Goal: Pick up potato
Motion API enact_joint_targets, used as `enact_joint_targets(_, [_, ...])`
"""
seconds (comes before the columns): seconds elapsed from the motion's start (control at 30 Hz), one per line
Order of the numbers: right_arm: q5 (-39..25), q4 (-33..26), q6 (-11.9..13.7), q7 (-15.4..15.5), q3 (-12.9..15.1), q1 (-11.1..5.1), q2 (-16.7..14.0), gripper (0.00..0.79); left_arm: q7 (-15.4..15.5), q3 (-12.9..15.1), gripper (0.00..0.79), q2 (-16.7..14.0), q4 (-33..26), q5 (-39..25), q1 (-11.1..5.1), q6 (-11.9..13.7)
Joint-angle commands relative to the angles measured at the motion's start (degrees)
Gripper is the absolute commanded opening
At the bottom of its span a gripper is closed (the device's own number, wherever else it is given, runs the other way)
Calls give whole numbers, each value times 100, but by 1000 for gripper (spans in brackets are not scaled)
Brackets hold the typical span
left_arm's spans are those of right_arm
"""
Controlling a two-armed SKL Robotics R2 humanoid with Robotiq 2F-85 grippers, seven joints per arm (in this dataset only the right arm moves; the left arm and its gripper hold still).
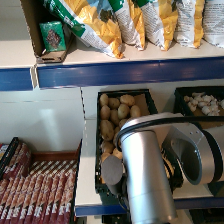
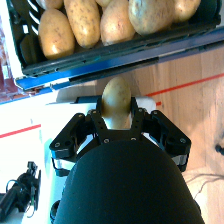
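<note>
1. Potato (image 2: 116,101): in the wrist view 1 yellow-brown potato sits upright between the 2 black fingers (image 2: 138,120) of the right gripper (image 2: 117,122), clear of the crate (image 2: 100,59) and just outside its front edge.
2. The fingers are closed in to the width of the potato, pressing on its lower half from both sides; its rounded top sticks out past them.
3. The black crate holds many more potatoes (image 2: 82,22), lying side by side and touching.
4. In the head view the right arm (image 1: 145,175), grey and silver, covers the near end of that crate (image 1: 148,98); the gripper itself is hidden behind it.
5. A second black crate (image 1: 181,95), on the robot's right, holds pale lumps I cannot name.
6. On the shelf (image 1: 125,70) above stand yellow, green and white bags (image 1: 95,25) and a small green pack (image 1: 52,36) in a cardboard box (image 1: 35,30); no writing on them can be read.
7. Lower left lie rows of red and white packs (image 1: 35,192); their labels are also unreadable.
</note>
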Motion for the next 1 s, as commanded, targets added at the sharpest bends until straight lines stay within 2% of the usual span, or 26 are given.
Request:
enact_joint_targets(0.03, [-174, 101, -3, 102, -1, -31, -9, 0, 0, 0, 0, 0, 0, 0, 0, 0])
enact_joint_targets(0.3, [-620, 209, -23, 340, -23, -63, -18, 0, 0, 0, 0, 0, 0, 0, 0, 0])
enact_joint_targets(0.53, [-1000, 539, -130, 529, -27, -114, 53, 0, 0, 0, 0, 0, 0, 0, 0, 0])
enact_joint_targets(0.63, [-1266, 767, -167, 809, -17, -137, 89, 0, 0, 0, 0, 0, 0, 0, 0, 0])
enact_joint_targets(0.77, [-1533, 1042, -174, 990, -43, -183, 181, 0, 0, 0, 0, 0, 0, 0, 0, 0])
enact_joint_targets(1.0, [-1858, 1322, -353, 1050, 26, -470, 303, 0, 0, 0, 0, 0, 0, 0, 0, 0])
